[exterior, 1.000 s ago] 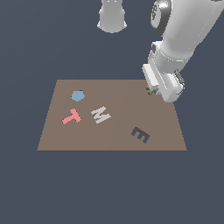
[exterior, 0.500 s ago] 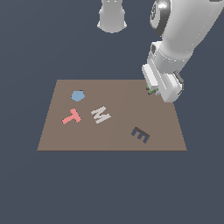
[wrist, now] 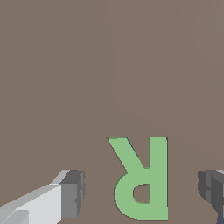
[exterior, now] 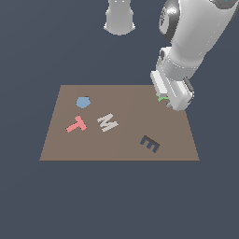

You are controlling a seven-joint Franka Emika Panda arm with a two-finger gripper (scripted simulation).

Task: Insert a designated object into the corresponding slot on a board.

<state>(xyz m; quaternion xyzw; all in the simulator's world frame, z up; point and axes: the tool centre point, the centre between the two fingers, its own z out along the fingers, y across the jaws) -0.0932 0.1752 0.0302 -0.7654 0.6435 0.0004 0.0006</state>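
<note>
The designated object, a bright green R block (wrist: 142,179), lies flat on the brown board (wrist: 87,65). My gripper (wrist: 142,192) is open around it, with a light finger (wrist: 70,199) on one side and a dark finger (wrist: 212,188) on the other, neither touching it. In the exterior view the gripper (exterior: 173,95) hangs low over the board's (exterior: 130,100) far corner on that view's right. Only a sliver of the green block (exterior: 162,98) shows under the hand. No separate R-shaped slot shows; it is hidden or under the block.
On the board lie a blue pentagon (exterior: 82,101), a red T (exterior: 76,124) and a white M (exterior: 108,122) toward the exterior view's left. A dark E-shaped recess (exterior: 150,144) sits nearer the front. The arm's base (exterior: 120,16) stands beyond the board.
</note>
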